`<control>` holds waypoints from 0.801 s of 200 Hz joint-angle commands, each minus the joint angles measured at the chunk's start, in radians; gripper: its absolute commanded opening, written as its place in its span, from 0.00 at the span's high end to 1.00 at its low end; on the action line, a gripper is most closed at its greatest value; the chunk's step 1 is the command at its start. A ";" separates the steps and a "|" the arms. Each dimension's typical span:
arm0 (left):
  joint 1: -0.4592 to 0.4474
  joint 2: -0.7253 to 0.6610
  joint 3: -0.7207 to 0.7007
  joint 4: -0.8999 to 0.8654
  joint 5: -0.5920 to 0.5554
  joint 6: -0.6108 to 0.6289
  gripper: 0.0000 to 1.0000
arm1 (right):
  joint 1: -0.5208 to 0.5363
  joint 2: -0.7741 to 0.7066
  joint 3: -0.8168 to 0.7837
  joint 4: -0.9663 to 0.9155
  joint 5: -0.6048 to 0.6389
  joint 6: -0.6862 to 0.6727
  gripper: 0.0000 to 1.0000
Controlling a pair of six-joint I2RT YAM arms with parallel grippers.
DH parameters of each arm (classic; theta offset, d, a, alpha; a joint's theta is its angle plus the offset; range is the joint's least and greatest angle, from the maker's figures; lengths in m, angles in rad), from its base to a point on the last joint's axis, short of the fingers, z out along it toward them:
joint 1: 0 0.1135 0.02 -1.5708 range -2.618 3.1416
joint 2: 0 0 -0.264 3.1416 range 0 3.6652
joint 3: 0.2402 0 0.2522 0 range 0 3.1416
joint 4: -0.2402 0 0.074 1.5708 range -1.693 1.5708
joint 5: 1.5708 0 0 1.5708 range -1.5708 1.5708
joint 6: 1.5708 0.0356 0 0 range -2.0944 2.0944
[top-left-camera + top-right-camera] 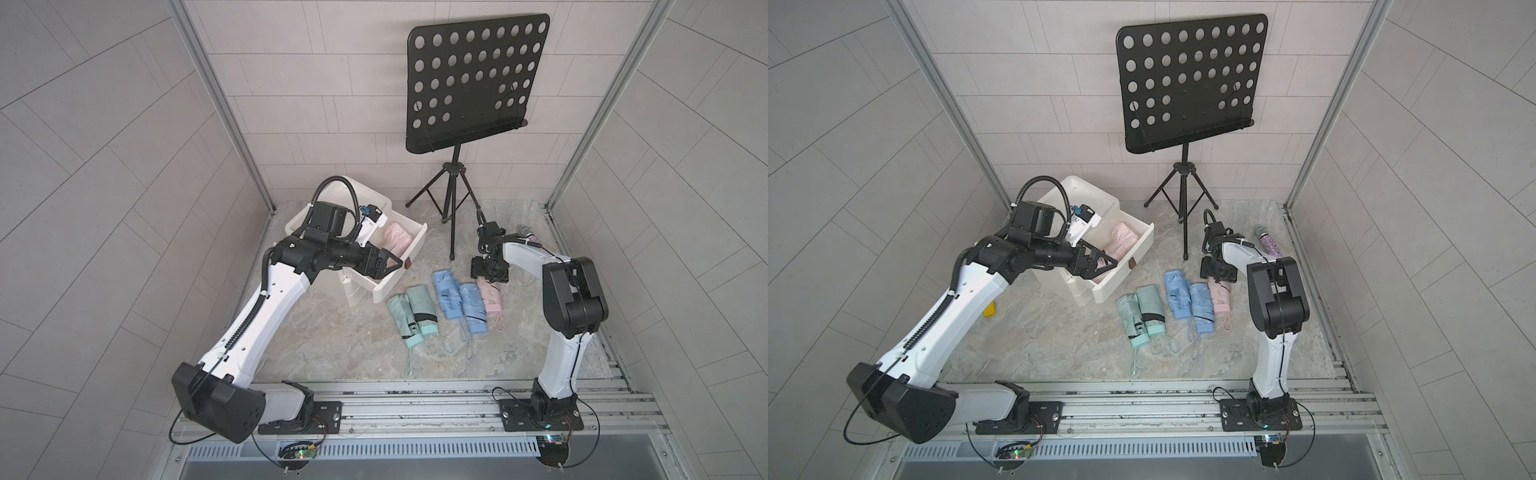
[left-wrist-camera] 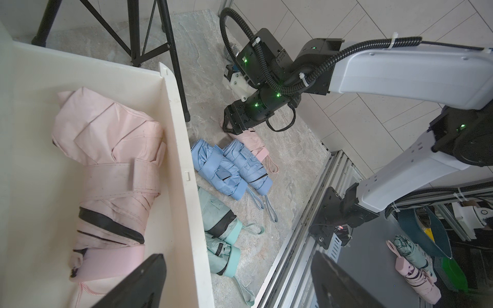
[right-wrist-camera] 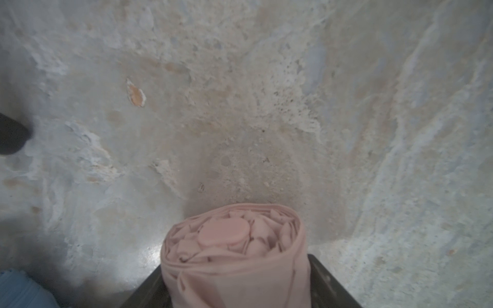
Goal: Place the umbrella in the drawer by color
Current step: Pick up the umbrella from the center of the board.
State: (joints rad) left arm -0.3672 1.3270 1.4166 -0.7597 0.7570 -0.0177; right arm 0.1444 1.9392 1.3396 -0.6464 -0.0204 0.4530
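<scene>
**Right wrist view: pink umbrella (image 3: pixel 234 256) between the jaws**

Biggest thing we see, in both top views, is the black music stand (image 1: pixel 473 83) against the back wall, with the stone-pattern table (image 1: pixel 332 345) spread in front of it. On the left arm's side the white drawer (image 1: pixel 417 245) stands open, and we can see the stowed pink umbrella (image 2: pixel 112 170) lying inside it. The left gripper (image 1: pixel 390 266) hovers over that drawer, fingers spread wide, nothing between them. Across the table, the right gripper (image 1: pixel 489 274) is down on the far end of the pink umbrella, which lies on the table. Both fingers press against its sides, so we call it a wide grip. Just beside it the blue umbrellas (image 1: pixel 446 297) lie touching, side by side. Next come the mint umbrellas (image 1: pixel 401 316), nearer the drawer. Smallest of all, a glittery microphone (image 1: pixel 528 235) lies behind the right arm.
</scene>
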 commanded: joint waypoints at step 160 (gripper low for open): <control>0.057 -0.018 0.043 -0.025 -0.026 0.020 0.05 | -0.001 -0.331 0.090 -0.148 -0.004 -0.027 0.60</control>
State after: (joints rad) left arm -0.3447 1.3266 1.4189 -0.7643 0.7277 -0.0074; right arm 0.1349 1.6970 1.3678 -0.7223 -0.0196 0.4351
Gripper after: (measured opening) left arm 0.943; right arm 0.453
